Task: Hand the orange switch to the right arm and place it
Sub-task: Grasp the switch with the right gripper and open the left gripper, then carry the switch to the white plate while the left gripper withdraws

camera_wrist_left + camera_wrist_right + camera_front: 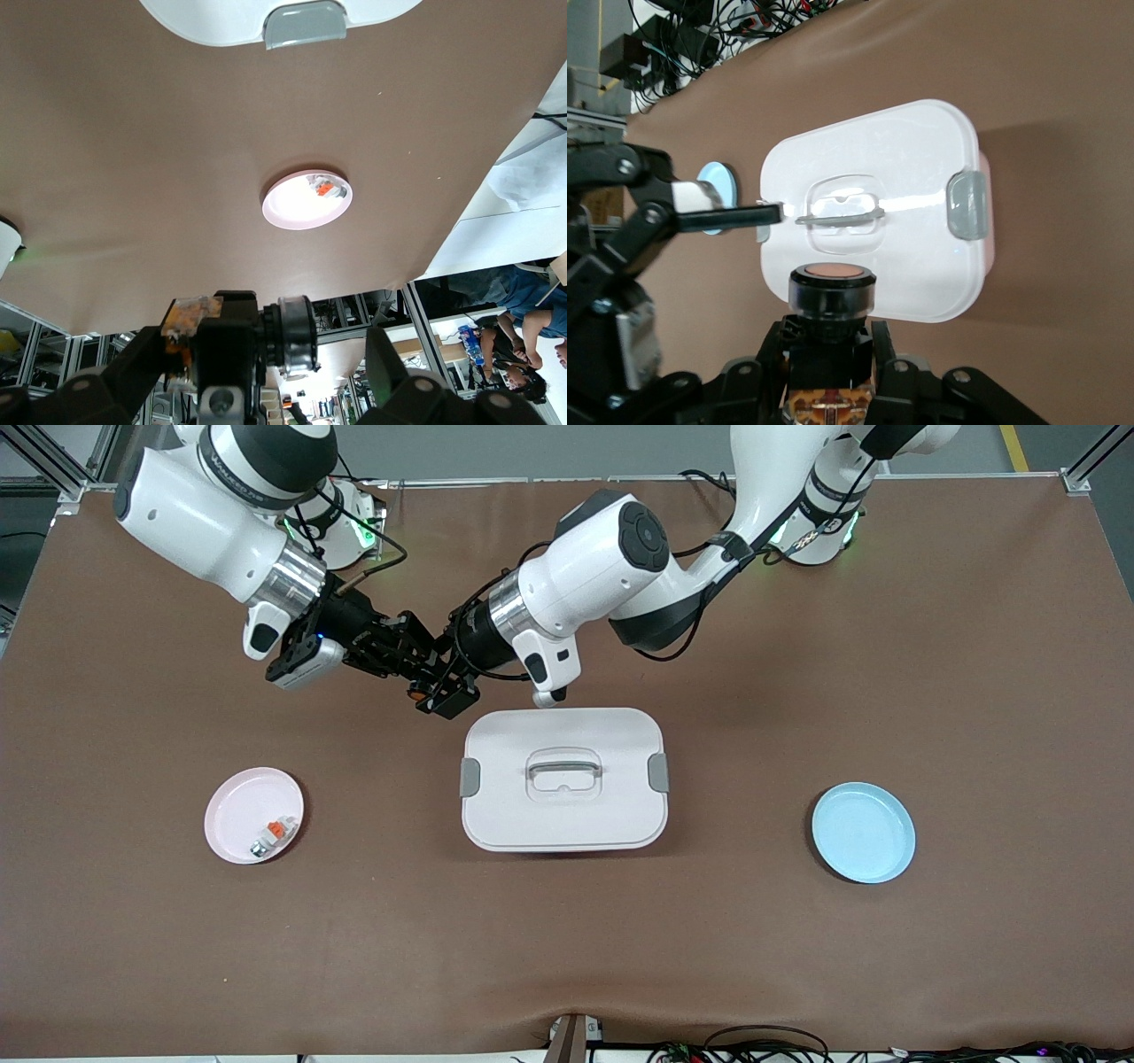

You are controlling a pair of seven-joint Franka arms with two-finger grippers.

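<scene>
Now, switch: orange switch (831,297) up in air over counter, just above white lidded box (564,779).
Right gripper (829,354): fingers clenched on switch body.
Left gripper (440,687): fingers released, flanking it.
Risk: left fingers may brush the cap on withdrawal, twisting a shallow grip.
Surface: brown counter (886,691); pink plate (232,815), blue plate (864,833).

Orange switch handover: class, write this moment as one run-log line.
orange switch: held by right end effector | left end effector: open, alongside | pink plate: awaiting
</scene>
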